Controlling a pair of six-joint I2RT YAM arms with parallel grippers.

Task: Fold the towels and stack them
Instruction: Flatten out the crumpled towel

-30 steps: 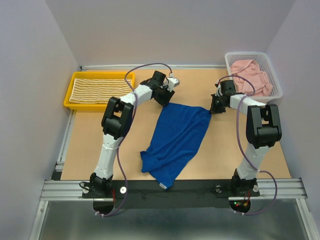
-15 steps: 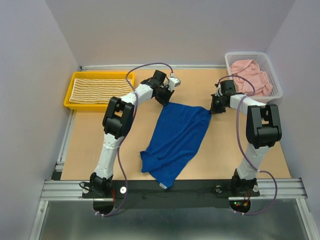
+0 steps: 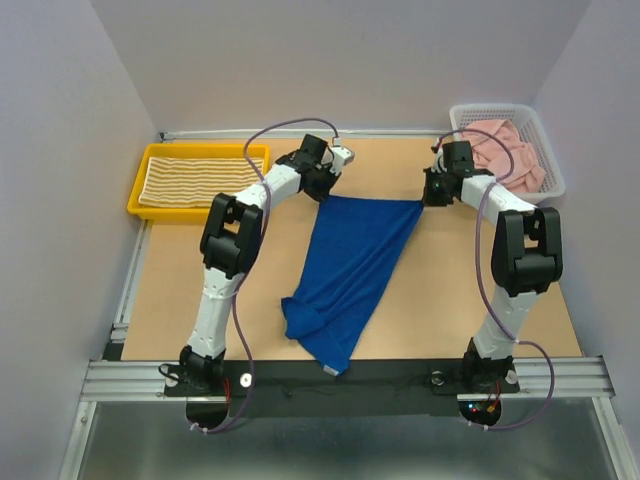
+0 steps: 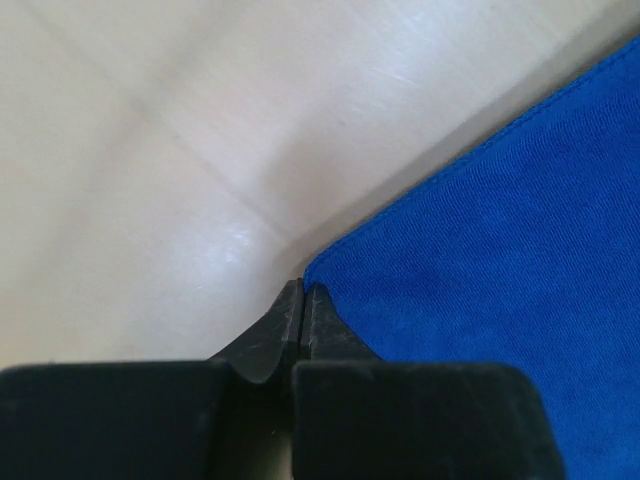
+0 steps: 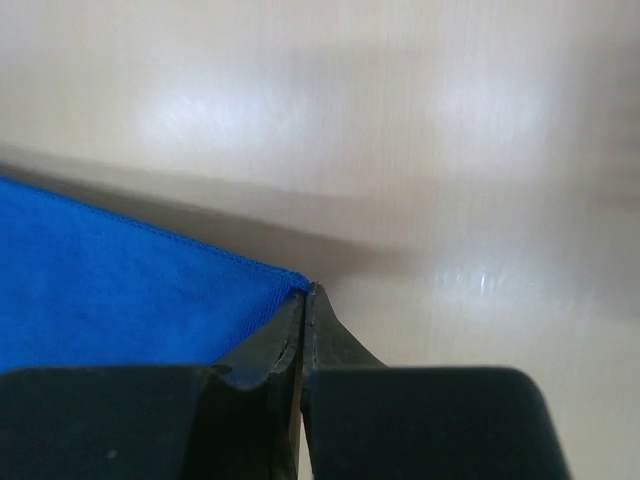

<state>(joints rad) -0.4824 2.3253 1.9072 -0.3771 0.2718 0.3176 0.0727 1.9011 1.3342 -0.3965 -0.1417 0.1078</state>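
Left gripper [image 3: 326, 195], right gripper [image 3: 424, 199] pinch blue towel [image 3: 350, 265] corners (not yet folded) | striped towel [image 3: 195, 180] flat; pink towel [image 3: 505, 150] crumpled | no stack

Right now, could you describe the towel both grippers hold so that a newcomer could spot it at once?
Look at the middle of the table, between the yellow tray on the left and the white basket on the right. The towel stretches there from the left gripper to the right gripper, each pinching a far corner. It alone is solid blue, outside any container.
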